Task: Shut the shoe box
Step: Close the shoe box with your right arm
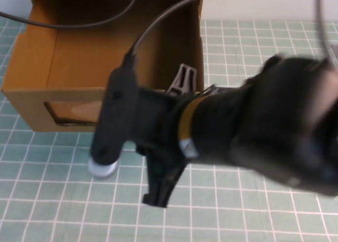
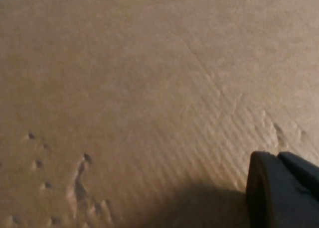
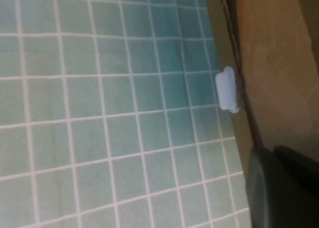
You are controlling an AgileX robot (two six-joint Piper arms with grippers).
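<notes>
The shoe box is brown cardboard and stands open at the back left, its drawer empty and its clear window facing me. My right arm crosses in front of it and hides its own fingertips. In the right wrist view, my right gripper is shut on nothing, low over the mat beside the box front, a short way from the white pull tab. My left gripper is shut, close against plain cardboard. The left arm does not show in the high view.
A green gridded mat covers the table in front of and to the right of the box. Two black cables hang across the open drawer. The right arm's wrist camera covers part of the box front.
</notes>
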